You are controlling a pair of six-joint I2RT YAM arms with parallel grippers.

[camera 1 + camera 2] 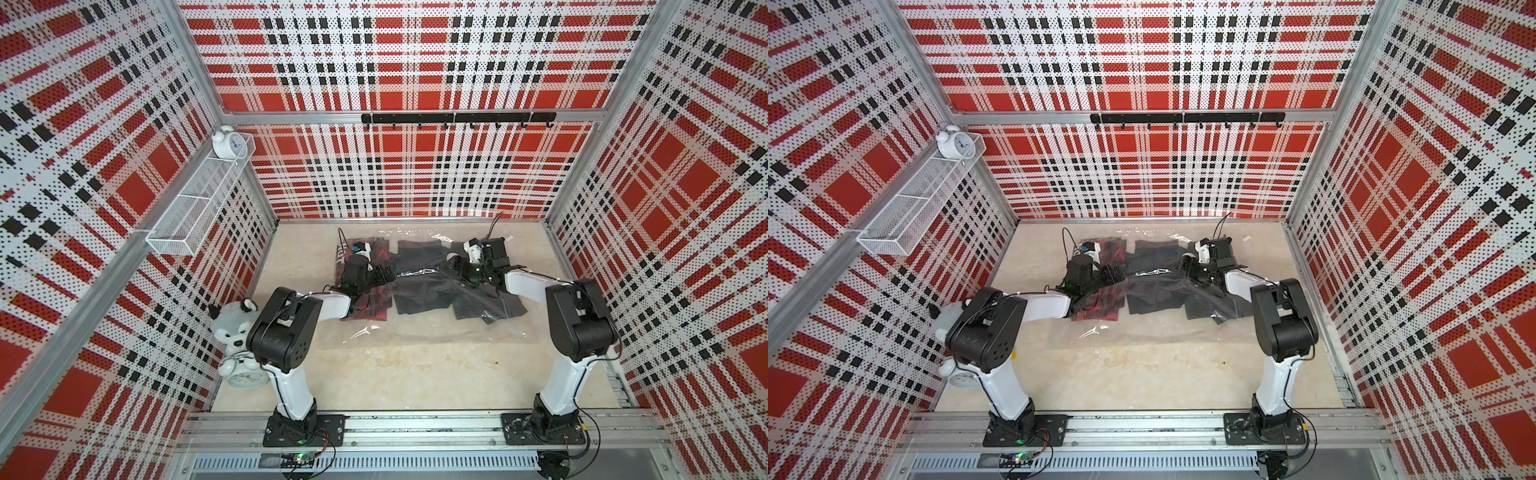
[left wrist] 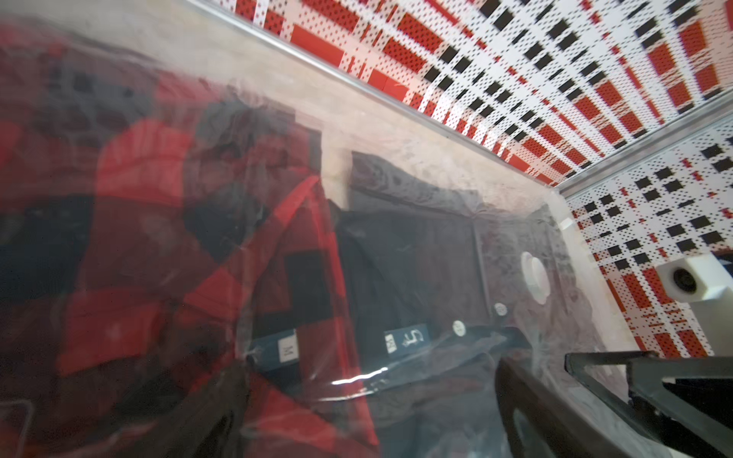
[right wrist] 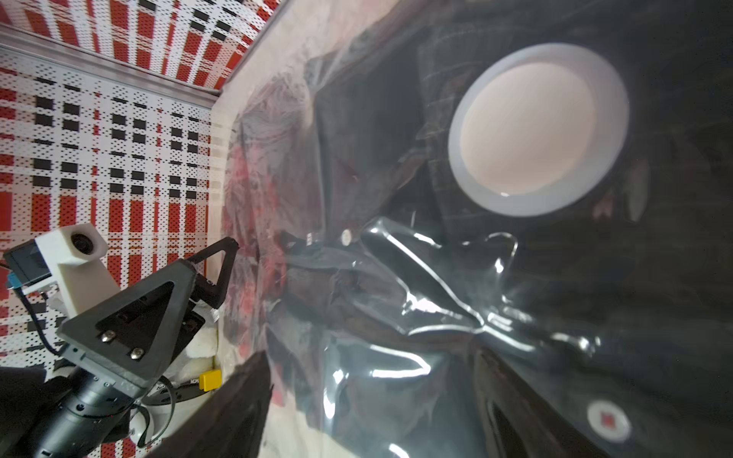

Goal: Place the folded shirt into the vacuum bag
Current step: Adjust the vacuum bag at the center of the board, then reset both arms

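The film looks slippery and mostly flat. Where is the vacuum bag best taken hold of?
Probably pinch the raised crease of the vacuum bag, coming down from above and straddling it: that ridge stands off the dark shirt, while the film elsewhere lies flat.

I see the vacuum bag (image 1: 376,332) spread flat on the far tabletop (image 1: 415,382), red-and-black shirt (image 1: 370,309) left, dark grey shirts (image 1: 419,299) right. My left hand (image 1: 386,274) and right hand (image 1: 456,266) sit low over them.

I see the clear vacuum bag (image 1: 436,328) flat on the far table (image 1: 415,374), red plaid folded shirt (image 1: 370,305) left, dark shirts (image 1: 419,293) right inside.
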